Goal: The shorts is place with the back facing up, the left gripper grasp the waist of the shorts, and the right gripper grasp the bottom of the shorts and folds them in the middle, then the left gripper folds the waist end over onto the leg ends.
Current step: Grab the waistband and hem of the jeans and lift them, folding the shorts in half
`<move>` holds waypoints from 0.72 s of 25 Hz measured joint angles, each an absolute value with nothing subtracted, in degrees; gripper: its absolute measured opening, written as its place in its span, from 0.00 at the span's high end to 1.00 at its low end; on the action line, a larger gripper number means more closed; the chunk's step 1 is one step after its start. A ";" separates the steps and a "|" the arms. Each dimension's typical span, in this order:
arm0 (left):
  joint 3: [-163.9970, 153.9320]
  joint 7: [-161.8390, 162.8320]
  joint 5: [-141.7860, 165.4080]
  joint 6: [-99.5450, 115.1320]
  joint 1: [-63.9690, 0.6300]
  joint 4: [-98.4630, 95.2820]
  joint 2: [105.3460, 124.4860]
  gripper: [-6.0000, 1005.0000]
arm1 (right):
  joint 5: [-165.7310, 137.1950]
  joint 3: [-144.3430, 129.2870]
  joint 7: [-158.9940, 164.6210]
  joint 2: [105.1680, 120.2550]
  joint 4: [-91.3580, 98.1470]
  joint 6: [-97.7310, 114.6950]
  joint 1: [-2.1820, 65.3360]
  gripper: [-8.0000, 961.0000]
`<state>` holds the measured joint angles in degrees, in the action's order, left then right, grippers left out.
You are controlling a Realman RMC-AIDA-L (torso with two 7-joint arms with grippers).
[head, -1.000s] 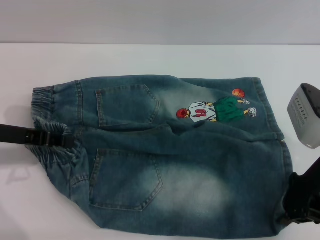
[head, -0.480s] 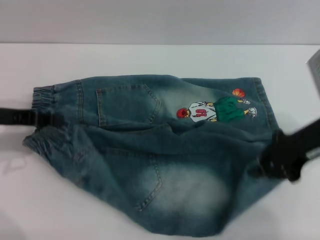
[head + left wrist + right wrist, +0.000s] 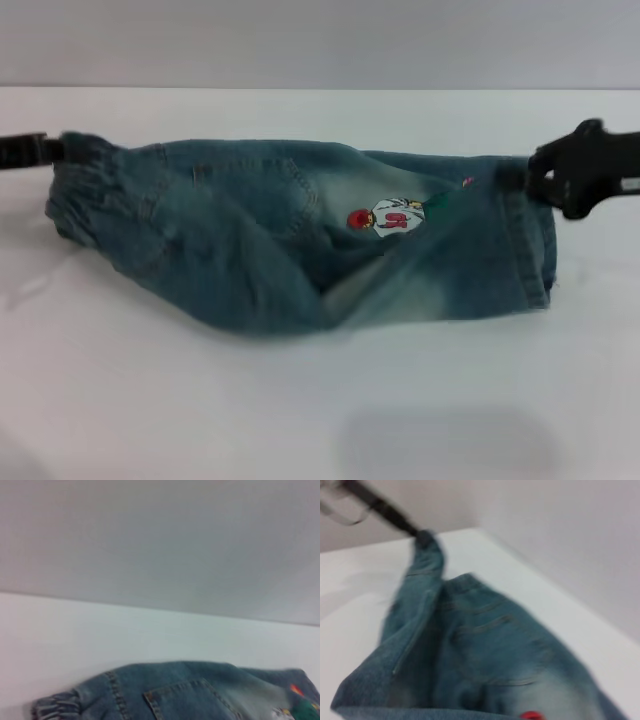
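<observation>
Denim shorts (image 3: 300, 235) hang in a long sagging band between the two grippers, lifted partway off the white table (image 3: 300, 420), with the near half carried up toward the far half. The left gripper (image 3: 45, 150) is clamped on the elastic waist (image 3: 85, 160), which bunches right at its tip; the rest of the cloth trails away from it toward the other arm. The right gripper (image 3: 545, 178) pinches the leg hem (image 3: 530, 240), and the cloth drops straight below it to the table. In the right wrist view the left gripper (image 3: 415, 530) shows far off at the end of the raised fold.

Judging by the sag in the middle, the lengthwise fold is under way but not laid down. To do it well, both grippers should travel together at the same height and pace, keeping the band lightly taut so the belly of the cloth does not wrinkle. The held edge should come down level with the far edge before either grip lets go. The embroidered figure (image 3: 385, 218) sits near the crease line, roughly midway, nearer the right gripper.
</observation>
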<state>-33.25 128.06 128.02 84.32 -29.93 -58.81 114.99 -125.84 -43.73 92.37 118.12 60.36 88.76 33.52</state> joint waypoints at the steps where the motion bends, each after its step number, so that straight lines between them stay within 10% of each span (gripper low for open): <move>1: -33.24 128.11 127.90 83.00 -29.98 -58.93 115.18 0.87 | -125.52 -43.36 92.37 118.18 59.95 87.03 33.32 0.99; 18: -45.24 128.50 127.66 61.64 -32.26 -58.44 117.59 0.87 | -117.88 -43.57 85.27 118.30 44.02 61.89 33.49 0.99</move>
<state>-45.25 128.50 127.66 61.64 -32.26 -58.44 117.59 -117.88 -43.57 85.27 118.30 44.02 61.89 33.49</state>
